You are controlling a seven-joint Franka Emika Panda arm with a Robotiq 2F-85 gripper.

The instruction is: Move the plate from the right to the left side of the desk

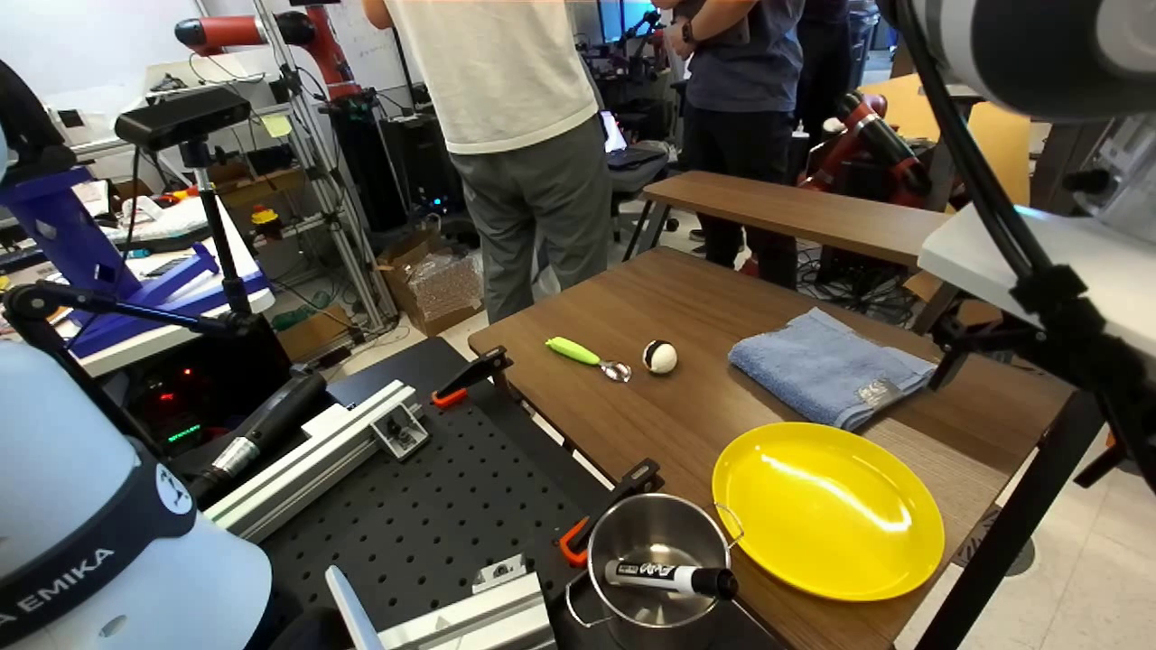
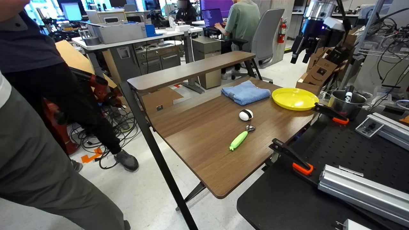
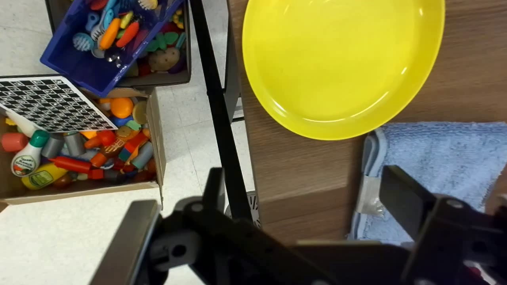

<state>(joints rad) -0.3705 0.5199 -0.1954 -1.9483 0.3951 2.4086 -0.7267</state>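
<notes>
wrist view shows the yellow plate (image 3: 344, 65) at upper right, flat on the brown wooden desk (image 3: 301, 170), near the folded blue towel (image 3: 443, 152). in an exterior view the robotiq gripper (image 2: 299, 60) hangs at upper right, fingers (image 3: 400, 202) spread around nothing. a sound grasp likely straddles the plate's rim, one finger inside, clear of the towel, before a slow, level lift.

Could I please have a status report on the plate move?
Gripper open, empty. Yellow plate resting on desk, ungripped. Blue cloth beside it, ball and green-handled utensil farther along: possible obstacles.
</notes>
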